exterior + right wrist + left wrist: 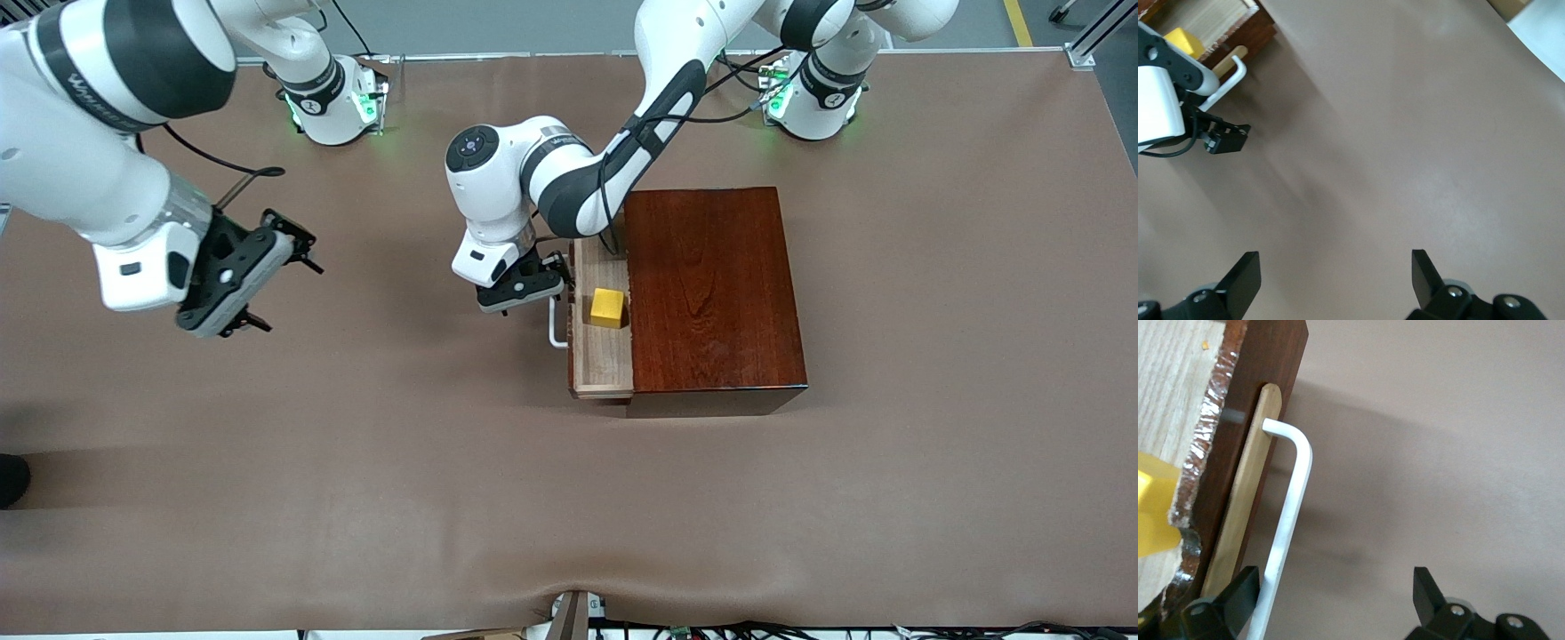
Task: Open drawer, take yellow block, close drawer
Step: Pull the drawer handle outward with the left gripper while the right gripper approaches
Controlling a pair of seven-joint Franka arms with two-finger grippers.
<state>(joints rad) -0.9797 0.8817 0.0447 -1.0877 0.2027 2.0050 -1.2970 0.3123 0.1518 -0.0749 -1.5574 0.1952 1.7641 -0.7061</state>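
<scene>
Table (889, 498): brown, bare over most of its spread; wide free room toward the front camera and toward the right arm's end.
Wooden box (711, 289): dark reddish-brown, set near the table's middle toward the left arm's end; drawer mouth faces the right arm's end, so both arms can reach it.
Drawer (603, 356): pale-wood tray, pulled out only part way, likely just enough to bare the block; box top edge overhangs the rest of the tray.
Handle (1290, 513): white bar on the drawer front, standing off the panel with a gap for a finger.
Left gripper (524, 286): low, at the handle's end; fingers spread, one finger (1238, 597) just beside the bar, the other out over bare table; nothing clamped, seemingly placed to pull or let go.
Right gripper (233, 271): up over bare table toward the right arm's end, well apart from the box; fingers spread wide, empty; waiting.
Yellow block (608, 308): lying in the open drawer, close against the box's overhanging edge; little room on that side, more open tray nearer the front camera.
Judgement: narrow opening, left gripper beside the drawer front; straight-down reach looks tight unless drawer comes out more.
</scene>
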